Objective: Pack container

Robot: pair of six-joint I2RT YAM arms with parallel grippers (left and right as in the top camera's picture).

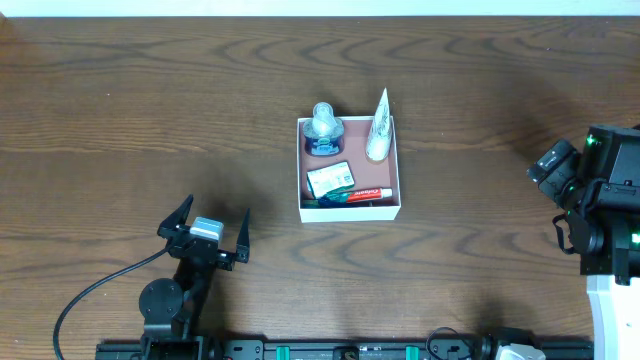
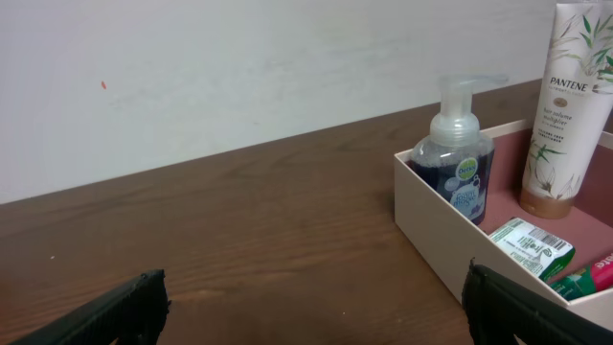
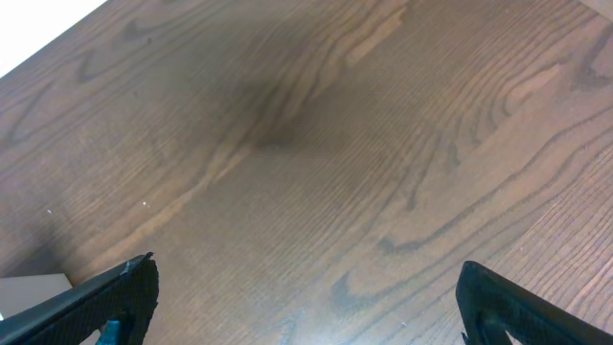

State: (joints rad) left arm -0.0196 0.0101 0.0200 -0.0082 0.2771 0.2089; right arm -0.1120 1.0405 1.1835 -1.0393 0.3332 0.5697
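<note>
The container (image 1: 393, 175), a shallow square box with white walls and a pink-brown inside, sits mid-table. In it stand a blue pump bottle (image 1: 324, 130) and a white Pantene tube (image 1: 378, 130); a green-white packet (image 1: 330, 179) and a red toothpaste tube (image 1: 358, 195) lie flat. The left wrist view shows the container (image 2: 431, 230), pump bottle (image 2: 458, 163), tube (image 2: 565, 105) and packet (image 2: 532, 247). My left gripper (image 1: 205, 228) is open and empty, left of and nearer than the container; its jaws (image 2: 311, 307) frame bare table. My right gripper (image 3: 306, 297) is open and empty over bare wood.
The dark wooden table (image 1: 150, 110) fills the view. The right arm's body (image 1: 600, 200) stands at the right edge. A black cable (image 1: 90, 290) runs from the left arm's gripper. A white wall (image 2: 239, 67) lies beyond the table's far edge.
</note>
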